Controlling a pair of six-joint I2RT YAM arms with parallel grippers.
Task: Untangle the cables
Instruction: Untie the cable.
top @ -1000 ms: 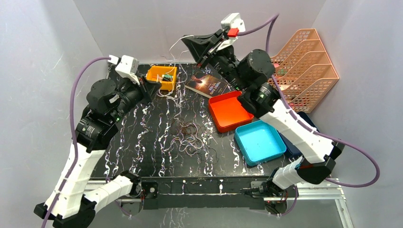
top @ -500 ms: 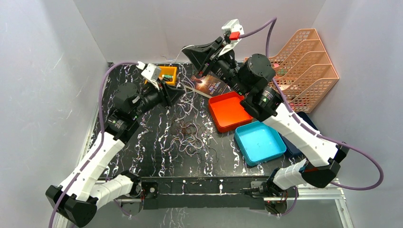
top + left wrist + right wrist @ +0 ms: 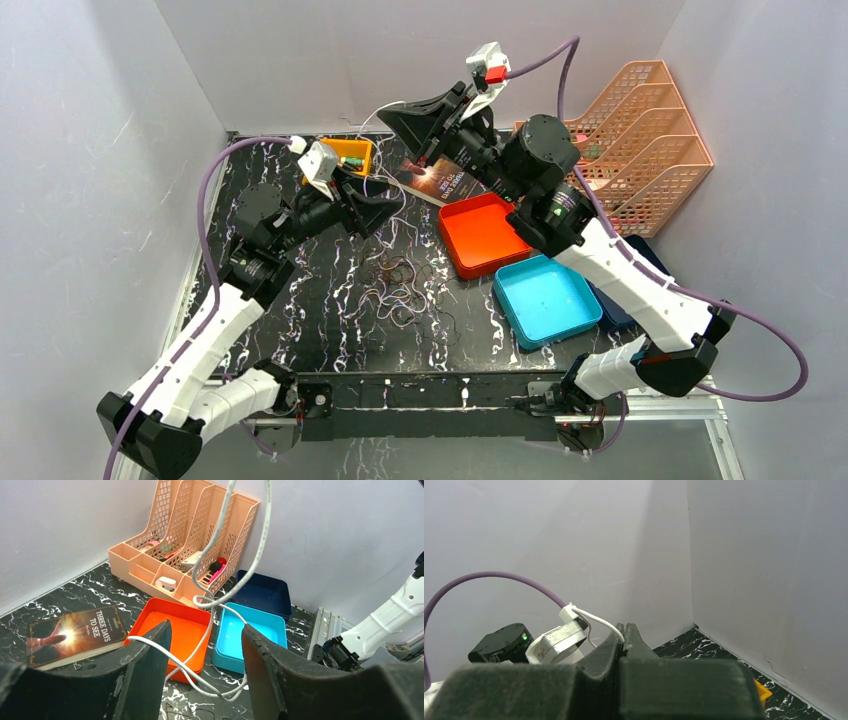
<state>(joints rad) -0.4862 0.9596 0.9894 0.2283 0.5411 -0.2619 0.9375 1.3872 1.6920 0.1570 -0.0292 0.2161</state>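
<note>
The dark cables [image 3: 395,285] lie in a loose tangle on the black marbled table [image 3: 300,300], mid-front. The whitish cable [image 3: 372,118] rises from them to my right gripper [image 3: 384,111], which is held high at the back and is shut on it [image 3: 599,620]; its tips [image 3: 624,630] are pressed together. My left gripper [image 3: 388,205] hovers just behind the tangle, below the right one. Its jaws stand open [image 3: 205,630], and the whitish cable [image 3: 220,545] hangs down between them, with one strand draped over the left finger [image 3: 150,650].
An orange tray [image 3: 480,235] and a light blue tray [image 3: 545,298] sit right of centre, with a dark blue tray [image 3: 265,592] beyond them. A book [image 3: 435,178], a small orange bin [image 3: 350,152] and a peach file organizer [image 3: 640,140] line the back.
My left gripper has swung right from the orange bin to the middle and opened, letting go of the whitish cable. The right gripper dipped slightly, still pinching that cable.
</note>
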